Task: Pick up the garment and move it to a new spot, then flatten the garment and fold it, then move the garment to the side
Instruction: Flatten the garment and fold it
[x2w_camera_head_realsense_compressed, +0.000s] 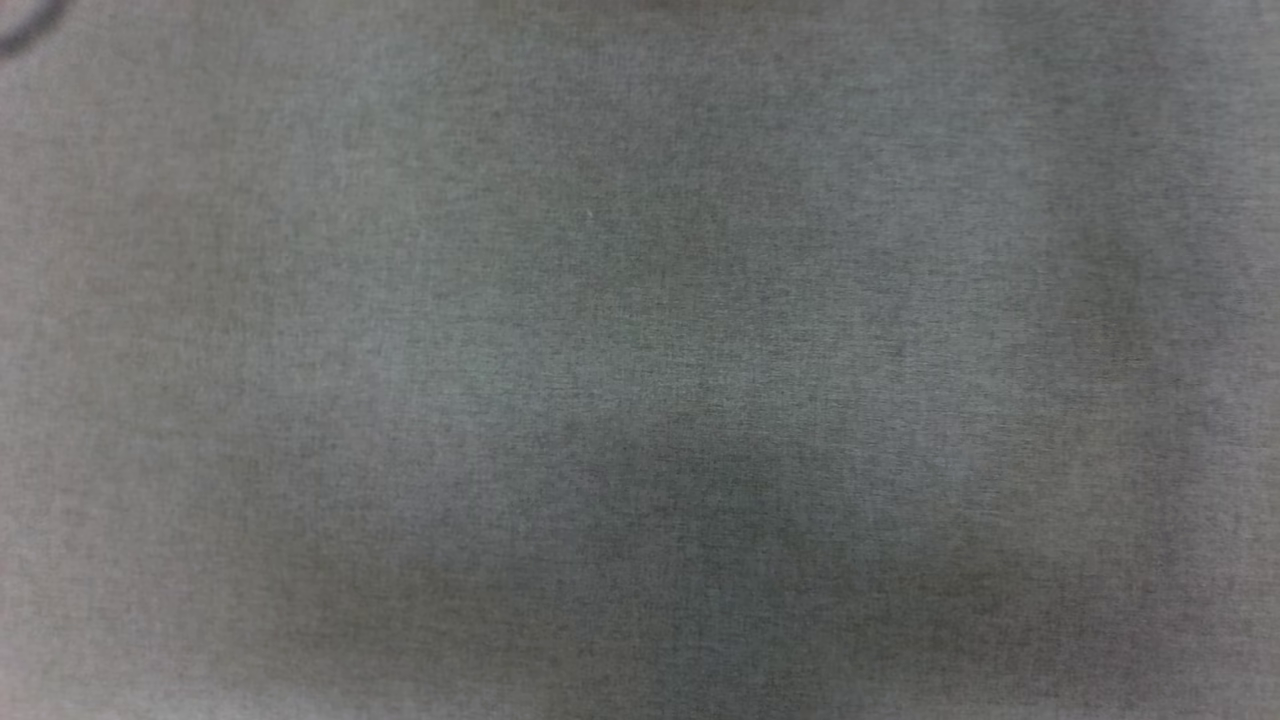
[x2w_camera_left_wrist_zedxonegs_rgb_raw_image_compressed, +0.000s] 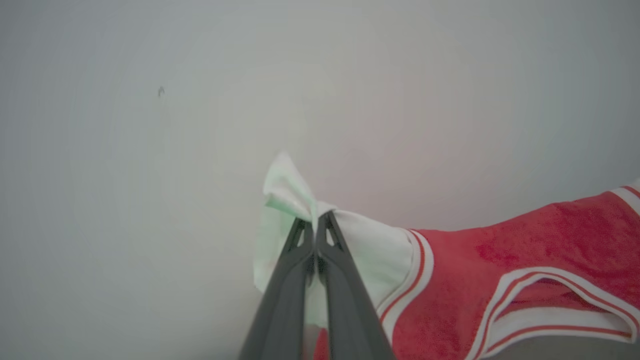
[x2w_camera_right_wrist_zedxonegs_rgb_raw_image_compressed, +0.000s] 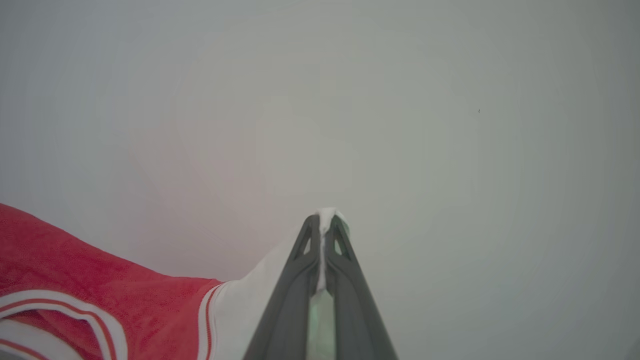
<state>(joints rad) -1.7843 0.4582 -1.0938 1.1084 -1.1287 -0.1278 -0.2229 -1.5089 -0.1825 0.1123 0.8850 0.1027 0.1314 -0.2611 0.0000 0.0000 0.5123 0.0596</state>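
While left gripper (x2w_camera_left_wrist_zedxonegs_rgb_raw_image_compressed: 316, 216) and right gripper (x2w_camera_right_wrist_zedxonegs_rgb_raw_image_compressed: 325, 220) clamp white sleeves of the garment (x2w_camera_left_wrist_zedxonegs_rgb_raw_image_compressed: 500, 250), cloth barely past the right fingertips (x2w_camera_right_wrist_zedxonegs_rgb_raw_image_compressed: 310, 227) could slip free.

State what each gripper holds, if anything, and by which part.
Both hold the garment: the left gripper is shut on one white sleeve, the right gripper on the other.

The garment (x2w_camera_left_wrist_zedxonegs_rgb_raw_image_compressed: 500, 260) runs off both wrist views' edges, while the grey surface (x2w_camera_head_realsense_compressed: 640, 360) is blurred.
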